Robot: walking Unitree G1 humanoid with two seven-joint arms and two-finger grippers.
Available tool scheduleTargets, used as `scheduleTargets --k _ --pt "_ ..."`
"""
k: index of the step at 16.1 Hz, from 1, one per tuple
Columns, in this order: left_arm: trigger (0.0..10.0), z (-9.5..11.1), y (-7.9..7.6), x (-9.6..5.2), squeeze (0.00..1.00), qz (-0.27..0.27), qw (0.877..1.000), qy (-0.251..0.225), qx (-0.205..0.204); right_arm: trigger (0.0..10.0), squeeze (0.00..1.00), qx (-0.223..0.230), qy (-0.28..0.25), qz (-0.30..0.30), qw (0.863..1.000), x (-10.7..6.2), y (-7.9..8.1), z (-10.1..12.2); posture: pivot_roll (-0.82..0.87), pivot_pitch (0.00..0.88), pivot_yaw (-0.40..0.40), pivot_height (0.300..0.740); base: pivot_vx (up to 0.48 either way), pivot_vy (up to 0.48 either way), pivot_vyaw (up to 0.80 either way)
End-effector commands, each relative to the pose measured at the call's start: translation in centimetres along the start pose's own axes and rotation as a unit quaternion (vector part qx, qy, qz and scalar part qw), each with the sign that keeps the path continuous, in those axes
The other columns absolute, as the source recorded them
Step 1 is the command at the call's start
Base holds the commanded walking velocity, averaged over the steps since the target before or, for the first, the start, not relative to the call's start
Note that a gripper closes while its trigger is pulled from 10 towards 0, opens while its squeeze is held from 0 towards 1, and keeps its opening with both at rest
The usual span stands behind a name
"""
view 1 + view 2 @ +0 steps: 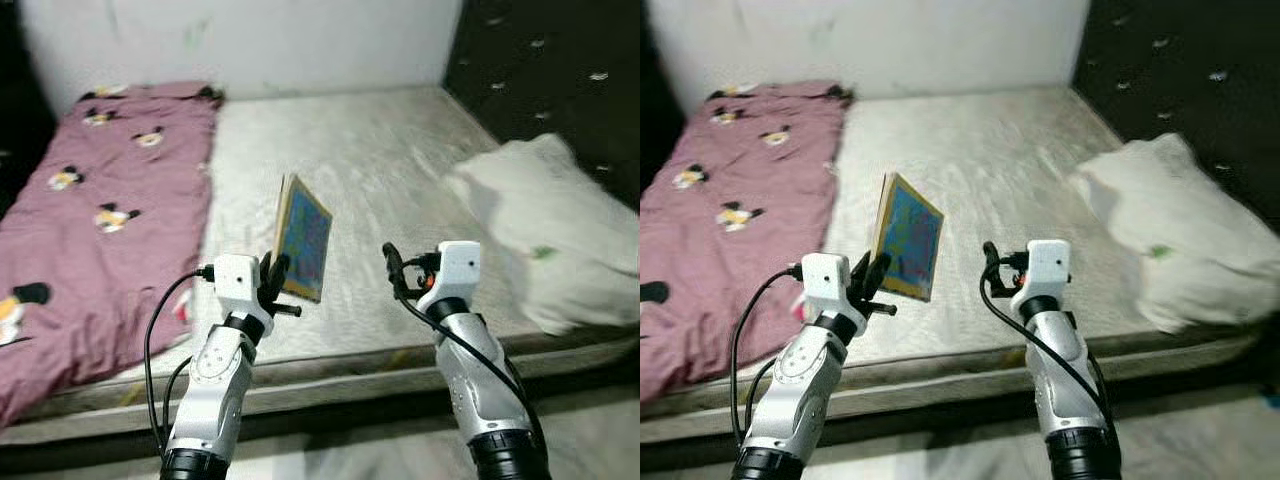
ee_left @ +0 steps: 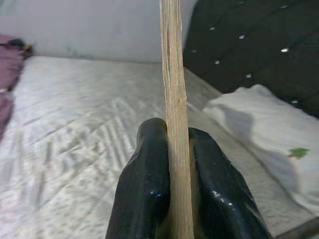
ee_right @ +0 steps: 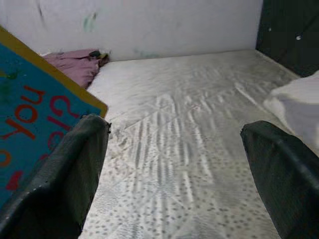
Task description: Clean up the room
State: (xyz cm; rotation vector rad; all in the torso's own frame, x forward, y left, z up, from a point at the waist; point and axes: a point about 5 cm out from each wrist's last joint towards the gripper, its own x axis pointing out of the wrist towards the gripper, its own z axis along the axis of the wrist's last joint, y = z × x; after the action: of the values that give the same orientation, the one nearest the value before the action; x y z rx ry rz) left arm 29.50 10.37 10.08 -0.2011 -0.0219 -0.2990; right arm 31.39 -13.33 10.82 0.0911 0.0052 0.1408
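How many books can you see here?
1. The book is held upright above the mattress in the left gripper, shut on its lower edge. More could be hidden under the pillow.

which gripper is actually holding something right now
The left gripper: its fingers are clamped on the edge of the book. The right gripper is open, holding nothing.

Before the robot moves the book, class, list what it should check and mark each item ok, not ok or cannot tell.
1. Book clamped in left gripper, jaws shut on its edge: ok.
2. Book lifted off the mattress: ok.
3. Right gripper open and holding nothing: ok.
4. Right gripper apart from the book: ok.
5. Pillow away from both arms: ok.
6. A place to put the book: cannot tell.
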Motion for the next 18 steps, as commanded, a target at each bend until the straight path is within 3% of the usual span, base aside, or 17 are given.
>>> scheduleTargets --k 1,13,18 --pt "10.0 1.3 0.5 0.0 0.00 0.005 0.999 -0.035 0.000 10.0 0.00 0.007 -0.003 0.011 1.000 0.3 0.9 0.2 -0.04 0.012 0.032 0.740 0.285 0.000 0.00" --pt "10.0 1.1 0.3 0.4 0.00 -0.001 1.000 -0.031 0.003 10.0 0.00 -0.011 -0.009 0.025 1.000 1.0 1.3 0.5 -0.04 0.000 0.027 0.740 0.304 0.000 0.00" --pt "10.0 1.0 0.4 0.6 0.00 0.014 1.000 -0.027 0.004 10.0 0.00 -0.024 -0.011 0.034 0.999 1.4 1.6 0.6 -0.04 0.000 0.022 0.740 0.000 0.000 0.00"
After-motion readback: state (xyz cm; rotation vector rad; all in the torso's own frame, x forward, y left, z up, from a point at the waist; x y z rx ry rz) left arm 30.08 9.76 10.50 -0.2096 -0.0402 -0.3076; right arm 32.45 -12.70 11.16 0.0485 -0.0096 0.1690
